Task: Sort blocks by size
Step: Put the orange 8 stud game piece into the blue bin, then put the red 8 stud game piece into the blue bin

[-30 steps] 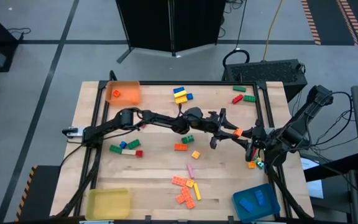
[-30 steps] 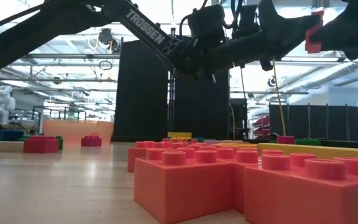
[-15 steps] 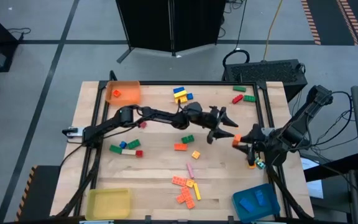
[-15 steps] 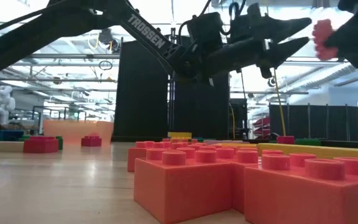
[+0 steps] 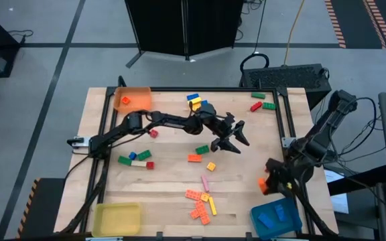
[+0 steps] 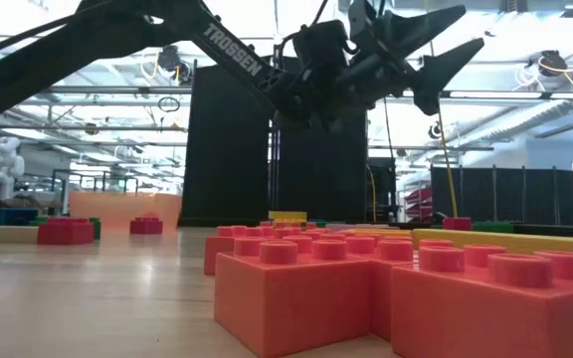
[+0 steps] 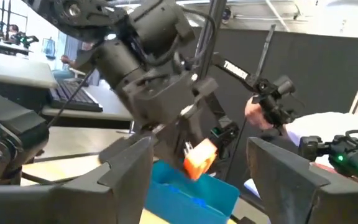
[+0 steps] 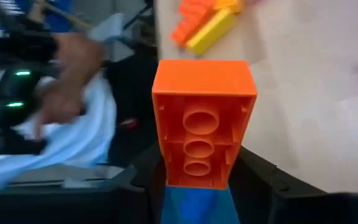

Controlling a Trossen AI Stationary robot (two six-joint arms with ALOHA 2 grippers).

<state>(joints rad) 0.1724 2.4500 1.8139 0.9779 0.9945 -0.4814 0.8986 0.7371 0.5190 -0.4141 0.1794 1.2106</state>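
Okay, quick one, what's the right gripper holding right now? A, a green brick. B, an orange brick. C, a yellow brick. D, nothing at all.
B: the right gripper is clamped on an orange brick, hollow underside showing, near the blue tray.

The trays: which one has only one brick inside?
The orange tray, at the table's far left corner, holds a single orange brick. The blue tray holds two blue bricks, and the yellow tray looks empty.
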